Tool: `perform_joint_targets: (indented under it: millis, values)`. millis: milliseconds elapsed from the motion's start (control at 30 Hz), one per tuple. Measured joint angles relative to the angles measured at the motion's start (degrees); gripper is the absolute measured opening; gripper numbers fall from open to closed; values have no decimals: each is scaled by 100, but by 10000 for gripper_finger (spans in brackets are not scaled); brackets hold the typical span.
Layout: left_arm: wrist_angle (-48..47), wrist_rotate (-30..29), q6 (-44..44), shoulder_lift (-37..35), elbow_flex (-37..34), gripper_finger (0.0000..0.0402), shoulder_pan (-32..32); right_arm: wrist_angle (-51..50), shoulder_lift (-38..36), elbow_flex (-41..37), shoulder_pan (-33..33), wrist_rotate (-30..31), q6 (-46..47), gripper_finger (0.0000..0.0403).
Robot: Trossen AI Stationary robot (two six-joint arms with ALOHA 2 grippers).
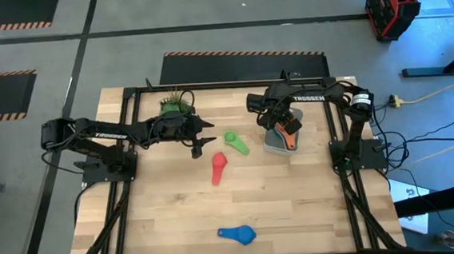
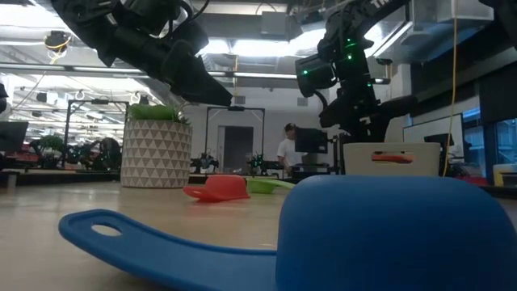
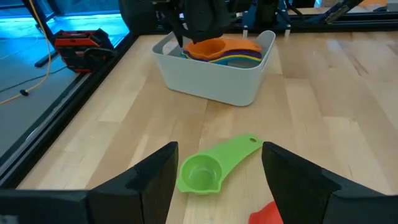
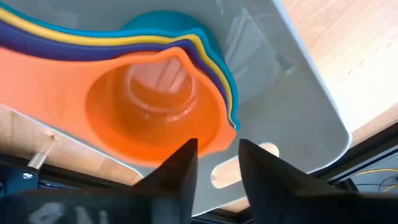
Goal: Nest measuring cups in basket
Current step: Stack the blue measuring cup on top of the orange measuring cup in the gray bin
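Nearest the front edge of the table [image 1: 162, 228] lies the blue cup [image 1: 238, 235], alone and well apart from everything else, clearly waiting its turn. Farther in, near the middle, the red cup [image 1: 219, 168] rests beside the green cup [image 1: 236, 143], and the left gripper [image 1: 202, 141] hangs just to the left of the green one with its jaws spread wide and empty, lined up as though that cup is its next pick. Over on the right, the basket [image 3: 211, 81] holds the stack so far: orange [image 4: 149, 118] on top, with purple, yellow and teal rims showing beneath it. The right gripper [image 4: 216, 163] sits directly above the orange cup's rim, jaws slightly parted with nothing between them, which looks to me like a release just after seating it. At the far left stands a potted plant [image 1: 176, 104], out of the way.
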Motion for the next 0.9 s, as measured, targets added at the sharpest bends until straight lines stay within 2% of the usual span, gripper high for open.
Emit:
perform_joint_targets:
  millis: [167, 533, 733, 900]
  values:
    - [-1, 2, -2, 0, 0, 227, 0, 41, 0, 0, 0, 0, 2, 146]
    - [-1, 0, -2, 0, 0, 227, 2, -112, 0, 49, 0, 0, 22, 144]
    - [-1, 1, -2, 0, 0, 227, 2, -681, -3, 663, 57, -82, 640, 145]
    - [-1, 2, -2, 0, 0, 227, 2, -1049, -4, 1407, 64, -531, 1144, 145]
